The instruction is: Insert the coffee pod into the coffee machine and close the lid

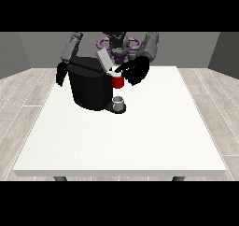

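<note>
Coffee pod (pixel 114 73), a small pale capsule, sits at the top of the red pod holder (pixel 117 81) on the front of the large black coffee machine (pixel 90 87); it is too small to tell whether it is fully seated. The machine's grey flat lid (pixel 103 60) stands tilted up and open, just behind and above the pod.

The black hand at the view's right (pixel 136 70) reaches in from its grey arm (pixel 150 45), which bends down and across toward the machine. This hand hangs just beside the pod holder, its fingers pointing toward the pod and touching or nearly touching it; whether they pinch the pod or have let it go cannot be told. The black hand at the view's left (pixel 60 74) hangs down at the far side of the machine, close to its left wall, below a bent grey arm (pixel 70 46); how its fingers lie cannot be made out either.

Below the pod holder a small grey cup (pixel 119 101) stands on the machine's dark round base (pixel 115 108).

The machine rests on the far half of a large white table (pixel 121 145), whose dark legs show at the near edge. Around the table lies a pale wood-plank floor (pixel 23 94), backed by grey walls (pixel 37 47).
</note>
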Controlling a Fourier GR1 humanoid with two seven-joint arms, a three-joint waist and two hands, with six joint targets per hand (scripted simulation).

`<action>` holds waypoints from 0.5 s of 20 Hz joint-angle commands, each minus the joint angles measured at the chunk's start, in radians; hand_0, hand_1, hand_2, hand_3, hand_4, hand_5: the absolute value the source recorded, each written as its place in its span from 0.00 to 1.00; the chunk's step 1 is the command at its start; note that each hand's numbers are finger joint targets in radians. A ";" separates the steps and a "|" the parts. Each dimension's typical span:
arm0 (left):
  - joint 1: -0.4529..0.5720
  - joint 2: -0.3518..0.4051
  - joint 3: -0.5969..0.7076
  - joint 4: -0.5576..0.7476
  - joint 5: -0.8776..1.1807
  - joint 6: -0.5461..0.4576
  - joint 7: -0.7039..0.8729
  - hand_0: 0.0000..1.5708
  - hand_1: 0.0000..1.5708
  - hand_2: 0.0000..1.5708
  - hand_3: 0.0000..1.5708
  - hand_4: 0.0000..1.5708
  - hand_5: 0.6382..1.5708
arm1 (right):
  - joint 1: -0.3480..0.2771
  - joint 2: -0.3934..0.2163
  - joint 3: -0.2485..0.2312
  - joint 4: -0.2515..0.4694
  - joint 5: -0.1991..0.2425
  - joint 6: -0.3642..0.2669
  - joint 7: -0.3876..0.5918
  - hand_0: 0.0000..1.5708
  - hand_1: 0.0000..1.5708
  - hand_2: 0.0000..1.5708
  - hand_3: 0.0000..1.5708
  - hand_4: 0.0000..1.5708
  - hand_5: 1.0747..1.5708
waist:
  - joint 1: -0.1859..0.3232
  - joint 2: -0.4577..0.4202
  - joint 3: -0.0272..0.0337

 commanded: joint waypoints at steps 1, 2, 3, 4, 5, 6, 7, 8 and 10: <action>-0.011 -0.035 0.000 -0.002 0.005 0.039 -0.008 0.87 0.87 0.88 0.80 0.35 1.00 | -0.013 -0.009 -0.012 0.038 0.008 0.000 -0.042 0.00 0.00 0.00 0.00 0.18 1.00 | 0.008 0.036 -0.0002; -0.025 -0.068 0.000 -0.033 0.029 0.017 0.002 0.55 0.55 0.58 0.56 0.22 1.00 | -0.007 0.013 -0.027 0.088 0.001 -0.015 -0.076 0.00 0.00 0.00 0.00 0.17 1.00 | 0.047 0.009 0.0002; 0.029 -0.058 0.018 -0.035 0.045 0.038 -0.082 0.00 0.00 0.22 0.23 0.00 1.00 | 0.011 -0.017 -0.048 0.065 -0.028 0.021 -0.071 0.00 0.00 0.00 0.00 0.18 1.00 | 0.040 0.017 -0.0003; 0.052 -0.120 0.004 -0.045 0.074 -0.010 -0.080 0.00 0.00 0.00 0.00 0.00 1.00 | 0.016 -0.003 -0.053 0.105 -0.028 -0.001 -0.047 0.00 0.00 0.00 0.00 0.21 1.00 | 0.090 -0.027 -0.0002; 0.046 -0.099 0.030 -0.051 0.107 -0.045 -0.094 0.00 0.00 0.00 0.00 0.00 1.00 | 0.037 -0.008 -0.060 0.115 -0.022 0.002 -0.104 0.00 0.00 0.00 0.00 0.20 1.00 | 0.107 -0.029 -0.0001; 0.131 -0.133 0.002 -0.047 0.084 -0.007 -0.153 0.00 0.00 0.00 0.00 0.00 1.00 | 0.064 -0.030 -0.060 0.100 -0.039 0.037 -0.046 0.00 0.00 0.00 0.00 0.22 1.00 | 0.095 -0.064 -0.0007; 0.089 -0.164 -0.002 -0.080 0.108 -0.045 -0.088 0.00 0.00 0.00 0.00 0.00 1.00 | 0.060 -0.009 -0.090 0.190 -0.030 -0.014 -0.115 0.00 0.00 0.00 0.00 0.22 1.00 | 0.161 -0.068 0.0004; 0.180 -0.208 -0.002 -0.097 0.130 -0.046 -0.137 0.00 0.00 0.00 0.00 0.00 1.00 | 0.109 -0.071 -0.132 0.197 -0.072 0.052 -0.108 0.00 0.00 0.00 0.00 0.22 1.00 | 0.190 -0.135 0.0003; 0.227 -0.243 -0.010 -0.105 0.156 -0.085 -0.141 0.00 0.00 0.00 0.00 0.00 1.00 | 0.144 -0.043 -0.135 0.222 -0.064 0.013 -0.123 0.00 0.00 0.00 0.00 0.14 1.00 | 0.227 -0.200 0.0001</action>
